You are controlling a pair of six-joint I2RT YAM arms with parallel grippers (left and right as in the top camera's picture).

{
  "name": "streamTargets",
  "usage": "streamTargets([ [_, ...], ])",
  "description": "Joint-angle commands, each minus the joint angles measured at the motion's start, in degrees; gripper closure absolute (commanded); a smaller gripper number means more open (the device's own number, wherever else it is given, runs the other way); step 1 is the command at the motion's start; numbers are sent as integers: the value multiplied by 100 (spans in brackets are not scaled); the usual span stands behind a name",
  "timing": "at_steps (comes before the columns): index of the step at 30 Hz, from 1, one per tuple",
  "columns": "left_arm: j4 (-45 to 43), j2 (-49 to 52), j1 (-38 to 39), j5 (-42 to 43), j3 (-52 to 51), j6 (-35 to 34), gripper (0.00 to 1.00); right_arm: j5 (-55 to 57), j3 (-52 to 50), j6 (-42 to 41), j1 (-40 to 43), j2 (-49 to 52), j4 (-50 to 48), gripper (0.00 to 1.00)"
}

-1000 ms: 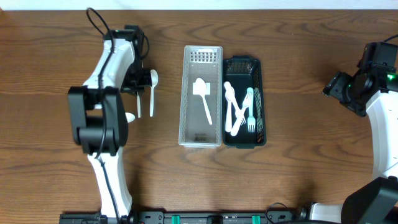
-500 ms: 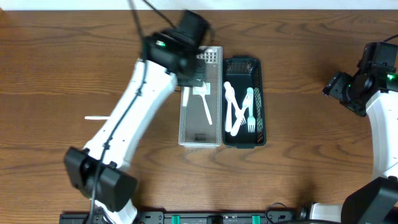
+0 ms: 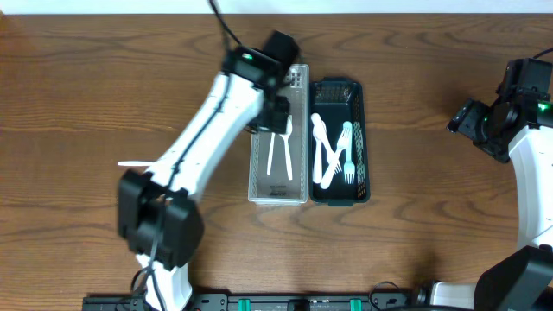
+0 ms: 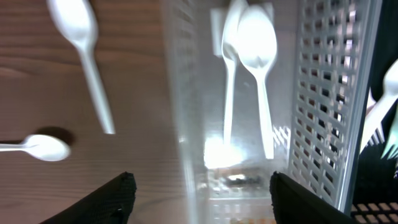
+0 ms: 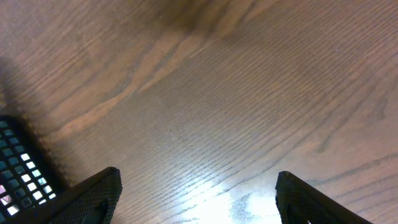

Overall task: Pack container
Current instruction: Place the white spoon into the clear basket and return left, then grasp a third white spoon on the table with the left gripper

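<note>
A clear plastic container [image 3: 278, 197] stands mid-table with two white spoons [image 3: 276, 154] lying side by side in it. My left gripper [image 3: 278, 117] hovers over its far half, open, nothing between the fingers. In the left wrist view the left gripper [image 4: 202, 200] straddles the container's left wall [image 4: 180, 112], and the two spoons [image 4: 252, 56] lie ahead of it. Two more white spoons [image 4: 84, 43] rest on the wood left of the container. My right gripper [image 3: 467, 121] stays at the far right, open over bare wood [image 5: 196, 186].
A black mesh basket [image 3: 364, 130] touches the clear container's right side and holds several white and teal forks and spoons [image 3: 333, 151]. A thin white utensil handle [image 3: 134, 163] shows from under the left arm. The black basket's corner [image 5: 18, 165] appears in the right wrist view.
My left arm swung from the table's left side to above the clear container and opened. A second spoon now lies in the container beside the first. The right arm stayed put.
</note>
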State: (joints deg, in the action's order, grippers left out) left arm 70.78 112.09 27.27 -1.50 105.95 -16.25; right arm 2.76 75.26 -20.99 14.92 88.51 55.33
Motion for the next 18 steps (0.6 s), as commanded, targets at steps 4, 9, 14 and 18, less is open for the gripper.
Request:
streamTargets([
  [4,-28,-442,-1054,-114,149,844,27,-2,0,-13,39,26,-4,17],
  [9,-365,24,-1777,-111,-140,1268,27,-2,0,-13,39,26,-4,17],
  [14,-614,669,-2127,-50,-146,1574,27,0,0,-13,39,26,-17,16],
  [18,-863,1097,-2157,-48,-146,2081,27,0,0,-13,39,26,-55,16],
])
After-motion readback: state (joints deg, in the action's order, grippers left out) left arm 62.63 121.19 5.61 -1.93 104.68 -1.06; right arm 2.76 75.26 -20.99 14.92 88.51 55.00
